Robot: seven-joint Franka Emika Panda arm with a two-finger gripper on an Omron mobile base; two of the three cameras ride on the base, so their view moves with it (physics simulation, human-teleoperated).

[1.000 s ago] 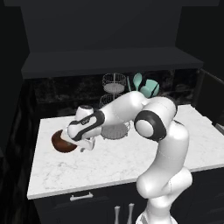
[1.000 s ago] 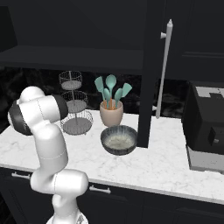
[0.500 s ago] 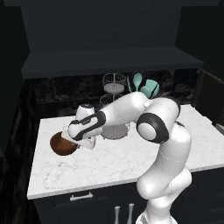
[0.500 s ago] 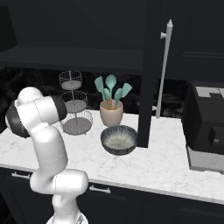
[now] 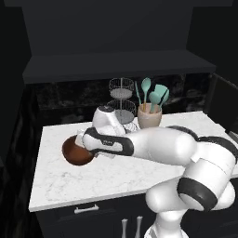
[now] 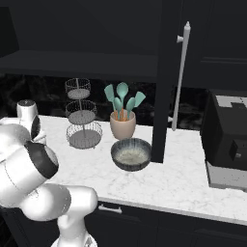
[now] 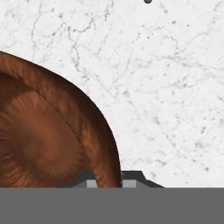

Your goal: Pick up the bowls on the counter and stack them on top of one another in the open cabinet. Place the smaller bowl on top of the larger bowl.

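- The end effector [image 7: 109, 180] has just closed: a second ago its jaws stood wide at the rim of the smaller bowl [image 5: 76, 151], and now the fingers pinch that rim wall, one inside and one outside.
- In my judgement the grasp step is complete and the lift is under way. The bowl has risen off the surface [image 5: 116, 174].
- The larger bowl [image 6: 130, 154] has not moved. It rests just in front of the beige utensil cup [image 6: 122, 126], on the surface and not yet in the open cabinet [image 5: 118, 65], so stacking order may need thought: the big one belongs underneath.
- The hand view alone shows the grip itself, with the reddish-brown rim running down between the two dark tips and bare marble beyond it.
- The left base view places the smaller bowl well left of the utensil cup, near the surface's left end, with the arm's wrist over it.
- The right base view gives the grey-green bowl clearly, beside the open cabinet door [image 6: 166, 82], and the wire basket stand [image 6: 82, 116] left of the cup.
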